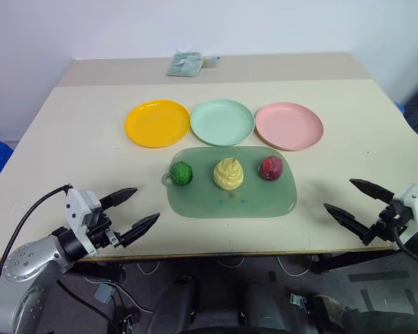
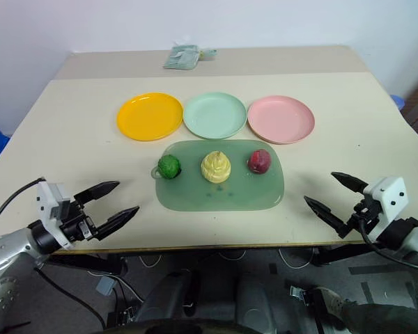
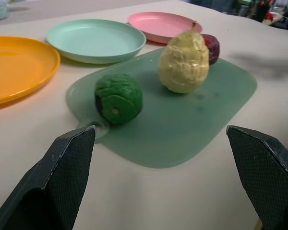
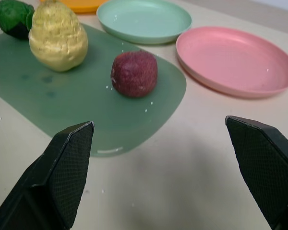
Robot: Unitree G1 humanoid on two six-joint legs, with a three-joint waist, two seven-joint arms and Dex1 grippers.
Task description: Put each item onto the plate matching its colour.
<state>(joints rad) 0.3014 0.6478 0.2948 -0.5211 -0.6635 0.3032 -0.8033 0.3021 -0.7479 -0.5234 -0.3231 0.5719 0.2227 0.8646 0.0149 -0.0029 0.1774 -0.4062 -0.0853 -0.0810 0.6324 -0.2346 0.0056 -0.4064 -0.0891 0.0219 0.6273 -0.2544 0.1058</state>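
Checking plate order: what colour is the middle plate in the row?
Mint green; the middle plate shows best in the left eye view.

Three plates (image 1: pixel 222 122) — three toy fruits (image 1: pixel 228 174) — one board (image 1: pixel 265 198), one packet (image 1: pixel 186 63).

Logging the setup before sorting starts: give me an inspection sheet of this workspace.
Surface: beige table, translucent green board near its front.
Job's things: green ball, yellow pear, red fruit on the board; orange plate, mint plate, pink plate bare behind it.
Clutter: grey-green packet at far edge.
Grippers: left gripper, right gripper open, holding nothing.
Cables: black cable at left arm.
Surroundings: white wall.
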